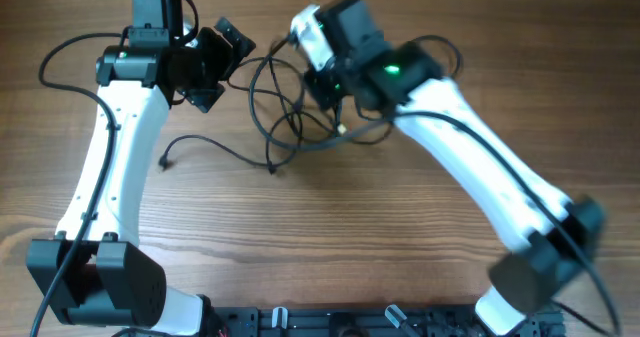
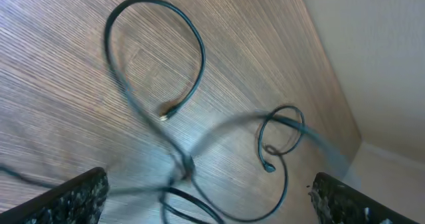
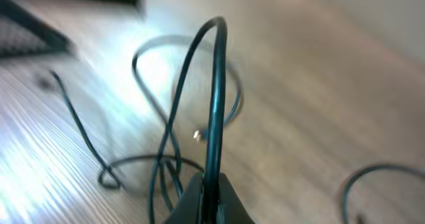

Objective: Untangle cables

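Thin black cables [image 1: 275, 107] lie in tangled loops at the back middle of the wooden table, with one tail running left to a plug end [image 1: 165, 163]. My right gripper [image 1: 322, 77] is shut on a cable [image 3: 216, 98] that arches up from its fingers [image 3: 211, 197] and drops back to the tangle. My left gripper [image 1: 215, 65] is open at the tangle's left edge. Its two fingers [image 2: 212, 197] stand wide apart above loops [image 2: 156, 58] and a metal-tipped plug [image 2: 165, 112], holding nothing.
The table [image 1: 380, 227] is bare wood. Its far edge meets a pale wall [image 2: 372, 58] close behind the tangle. The arm bases and a black rail [image 1: 330, 322] sit at the front edge. Thick arm wires [image 1: 60, 62] loop off the left arm.
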{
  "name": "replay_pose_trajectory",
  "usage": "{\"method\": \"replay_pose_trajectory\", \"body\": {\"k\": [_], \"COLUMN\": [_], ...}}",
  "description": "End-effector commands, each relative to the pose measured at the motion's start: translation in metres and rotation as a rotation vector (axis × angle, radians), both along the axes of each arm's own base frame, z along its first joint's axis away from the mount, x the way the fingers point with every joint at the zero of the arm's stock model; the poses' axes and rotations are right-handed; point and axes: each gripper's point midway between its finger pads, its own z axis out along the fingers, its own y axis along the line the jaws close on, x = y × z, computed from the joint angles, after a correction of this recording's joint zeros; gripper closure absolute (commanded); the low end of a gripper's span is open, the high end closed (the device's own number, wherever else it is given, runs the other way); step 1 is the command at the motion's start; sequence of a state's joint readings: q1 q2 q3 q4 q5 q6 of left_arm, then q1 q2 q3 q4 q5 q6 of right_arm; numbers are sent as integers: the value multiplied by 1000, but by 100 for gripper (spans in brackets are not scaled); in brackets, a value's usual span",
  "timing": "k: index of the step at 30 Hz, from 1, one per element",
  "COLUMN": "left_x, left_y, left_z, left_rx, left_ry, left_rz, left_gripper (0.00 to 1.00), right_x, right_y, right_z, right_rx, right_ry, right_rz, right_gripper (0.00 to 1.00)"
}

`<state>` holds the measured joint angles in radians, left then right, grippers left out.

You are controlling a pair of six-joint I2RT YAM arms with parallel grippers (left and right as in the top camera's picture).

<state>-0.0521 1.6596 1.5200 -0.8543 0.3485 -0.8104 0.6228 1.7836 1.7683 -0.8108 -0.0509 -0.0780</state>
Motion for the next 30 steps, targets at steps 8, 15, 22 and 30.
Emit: {"method": "replay_pose_trajectory", "body": {"k": [8,15,22,30], "left_x": [-1,-6,-6,-5], "left_y": [-17,-34,-41,-41], "left_z": [-3,-3,-2,-2], "left_rx": [6,6,14,28], "left_ry": [3,2,-13,-24], "left_rz": [-40,-83,-112,-130], "left_gripper": [0,0,0,0], "right_x": [-3,-8,-17,-25], "right_y": [-62,-75,-57,-71], "right_z": [96,110,109,57], "right_rx": [174,196,215,164], "right_ry": [-160,-184,-150,70], "right_rz": [-406,-468,-328,-446], "right_gripper": [96,96,96,96]}}
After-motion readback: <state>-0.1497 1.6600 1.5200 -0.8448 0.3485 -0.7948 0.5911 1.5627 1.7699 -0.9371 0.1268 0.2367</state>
